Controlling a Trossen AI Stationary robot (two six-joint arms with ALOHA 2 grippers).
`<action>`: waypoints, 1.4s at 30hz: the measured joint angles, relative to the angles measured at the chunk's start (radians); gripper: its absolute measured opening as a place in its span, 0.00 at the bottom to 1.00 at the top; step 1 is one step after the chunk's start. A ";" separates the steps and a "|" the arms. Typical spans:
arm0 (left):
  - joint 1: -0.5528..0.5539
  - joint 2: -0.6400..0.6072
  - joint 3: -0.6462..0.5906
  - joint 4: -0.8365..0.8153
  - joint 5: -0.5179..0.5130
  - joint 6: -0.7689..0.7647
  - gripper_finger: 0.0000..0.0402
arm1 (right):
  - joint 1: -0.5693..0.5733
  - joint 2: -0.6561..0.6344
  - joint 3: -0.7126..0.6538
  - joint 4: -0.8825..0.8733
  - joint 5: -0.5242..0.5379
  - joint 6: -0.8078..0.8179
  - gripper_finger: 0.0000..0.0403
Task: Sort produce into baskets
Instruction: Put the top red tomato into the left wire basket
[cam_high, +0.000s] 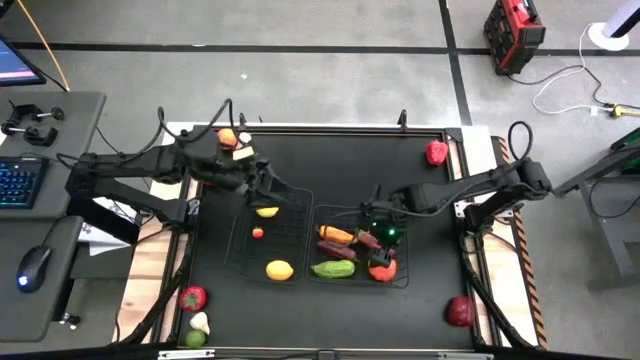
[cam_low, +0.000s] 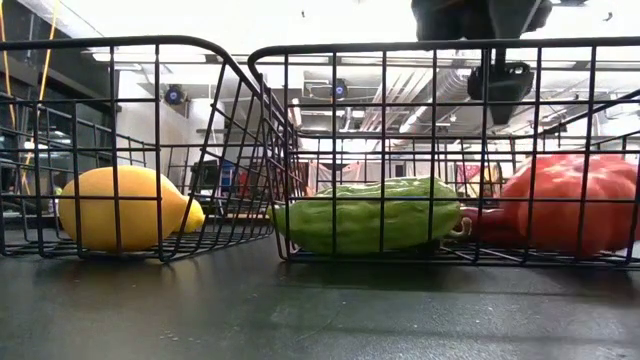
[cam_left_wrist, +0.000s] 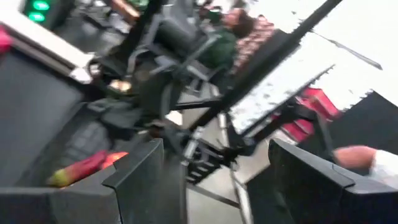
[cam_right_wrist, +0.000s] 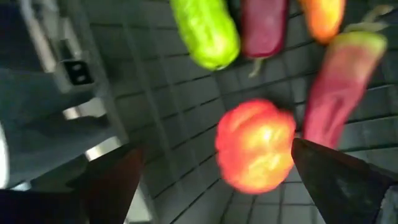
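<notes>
A: Right gripper (cam_high: 380, 238) hung over the right basket (cam_high: 400, 283), fingers spread wide, empty. Pumpkin (cam_right_wrist: 255, 146) lay on the mesh just below, beside the cucumber (cam_right_wrist: 205, 31).
B: A drop-off, probably done. Left?
A: Left gripper (cam_high: 262, 180) was over the left basket (cam_high: 236, 262), fingers parted, nothing between them. Lemon (cam_high: 280, 269) inside.
B: Next: fetch the apple (cam_high: 459, 311) near the table's corner.

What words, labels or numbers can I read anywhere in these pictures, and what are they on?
None can be read.
The red case on the floor: any marking too small.
The small plate on the grey part in the right wrist view: its mark is blurred.
The baskets and the produce carry no labels.
</notes>
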 joint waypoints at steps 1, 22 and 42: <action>-0.005 0.002 0.000 -0.015 -0.027 -0.004 0.70 | -0.001 -0.004 0.005 -0.005 -0.013 -0.002 0.99; 0.486 0.140 0.016 -1.147 -0.395 -0.144 0.70 | -0.059 -0.130 0.209 -0.387 0.561 -0.364 0.99; 0.840 0.536 -0.102 -1.163 -0.452 0.119 0.70 | -0.192 -0.159 0.052 -0.074 0.514 -0.332 0.99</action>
